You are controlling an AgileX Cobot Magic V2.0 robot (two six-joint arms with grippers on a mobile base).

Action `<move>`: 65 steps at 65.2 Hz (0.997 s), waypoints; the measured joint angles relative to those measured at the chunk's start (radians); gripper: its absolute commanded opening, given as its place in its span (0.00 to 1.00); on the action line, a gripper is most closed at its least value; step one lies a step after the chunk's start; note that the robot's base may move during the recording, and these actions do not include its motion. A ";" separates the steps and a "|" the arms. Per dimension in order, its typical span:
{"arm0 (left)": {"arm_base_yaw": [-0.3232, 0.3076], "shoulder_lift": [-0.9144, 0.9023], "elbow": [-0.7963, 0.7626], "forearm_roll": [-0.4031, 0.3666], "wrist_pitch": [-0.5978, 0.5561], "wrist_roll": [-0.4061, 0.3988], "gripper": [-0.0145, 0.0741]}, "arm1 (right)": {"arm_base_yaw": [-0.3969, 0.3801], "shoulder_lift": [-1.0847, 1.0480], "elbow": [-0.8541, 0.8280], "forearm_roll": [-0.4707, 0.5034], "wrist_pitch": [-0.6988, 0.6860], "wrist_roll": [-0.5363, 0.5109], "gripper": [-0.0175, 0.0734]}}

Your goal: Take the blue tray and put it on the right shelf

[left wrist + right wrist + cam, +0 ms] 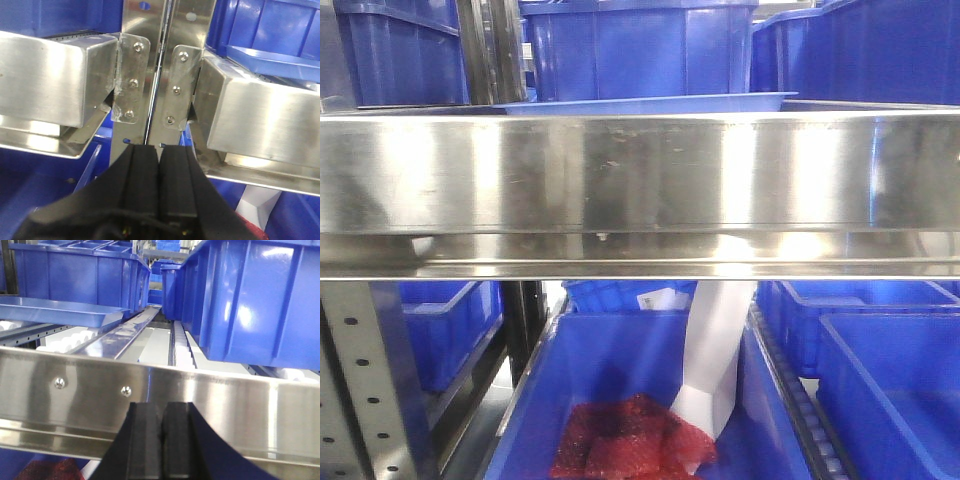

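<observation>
The tray (650, 104) sits on the shelf (640, 185), just behind the steel front rail, its flared rim showing above the rail's top edge in the front view. In the right wrist view the tray (60, 312) lies at the left of the shelf, resting on white rollers (67, 342), with a flat steel divider strip (125, 335) running back along its right edge. Right of that strip a second roller lane carries a deep bin (250, 300), whose near face stops short of the rail (160, 402), leaving a bare strip of rollers between them. Between tray and bin an open channel runs toward the back of the shelf. Three more deep bins stand behind the tray in the front view. Below the rail at least four bins show; the middle one (620, 400) holds a red mesh bundle (635, 440) and a white piece (715, 360). A white label on a bin behind it is too blurred to read. The left gripper (159, 165) faces two uprights (160, 75) where two rails meet, its fingers pressed together and holding nothing. The right gripper (161, 435) sits just before the rail's face, its fingers likewise together and empty. Two screws (92, 386) show on the rail's left half.
</observation>
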 measured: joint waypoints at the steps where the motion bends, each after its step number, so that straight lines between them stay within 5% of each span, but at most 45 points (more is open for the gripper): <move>1: 0.000 0.000 0.000 0.000 0.000 0.000 0.11 | 0.000 0.000 -0.001 0.001 0.000 0.000 0.26; 65: 0.001 0.000 0.000 0.000 0.000 0.001 0.11 | -0.031 -0.004 0.001 0.002 -0.015 -0.002 0.26</move>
